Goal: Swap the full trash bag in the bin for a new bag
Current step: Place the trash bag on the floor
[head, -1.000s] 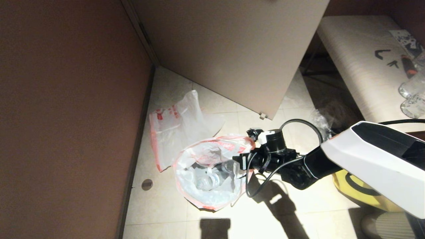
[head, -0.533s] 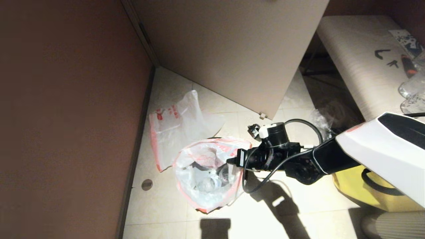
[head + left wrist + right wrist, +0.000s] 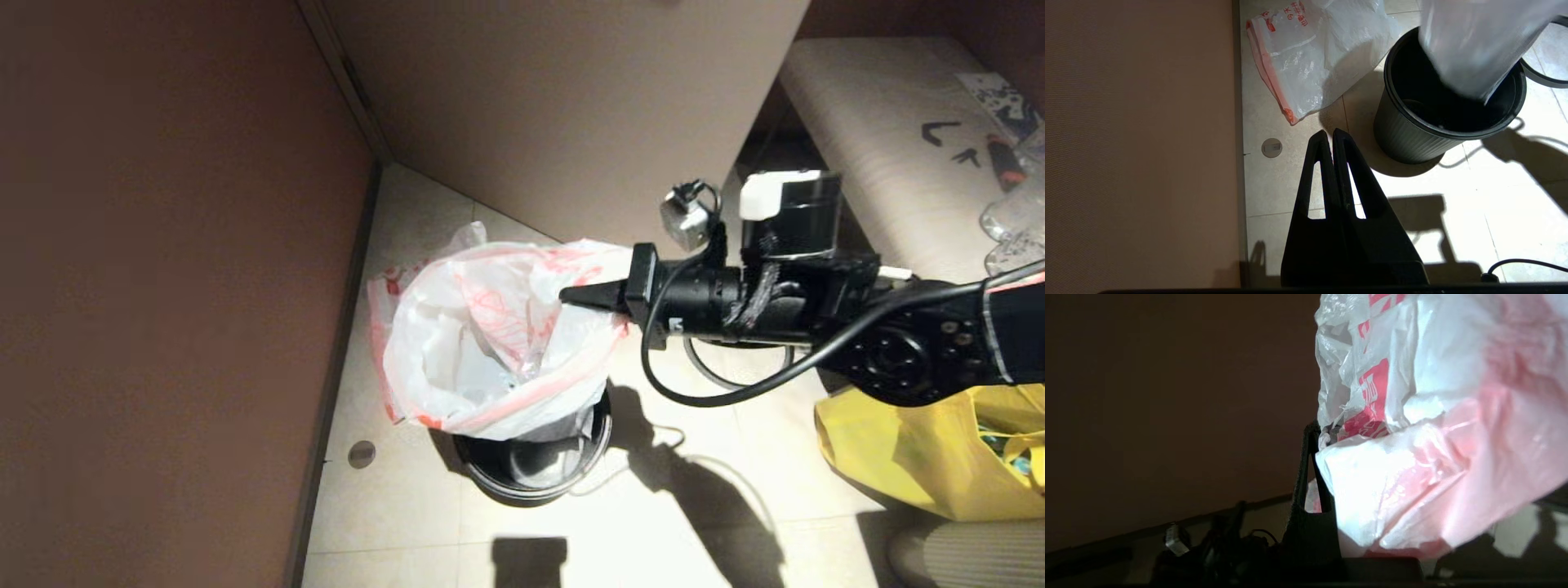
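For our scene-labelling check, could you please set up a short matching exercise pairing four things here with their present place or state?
Things:
1. lumpy translucent white full trash bag
2. small round black bin
3. flat white new bag with red print
4. big yellow fabric tote

States:
A. lying flat on the floor by the wall
B. standing on the floor under the right arm
C. hanging from the right gripper
D. standing upright, nearly emptied

Pairs: 1-C, 2-D, 3-A, 4-B

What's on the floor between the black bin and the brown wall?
The new bag lies flat there, between the bin and the wall, with a small round floor plate nearer; the left wrist view shows it best.
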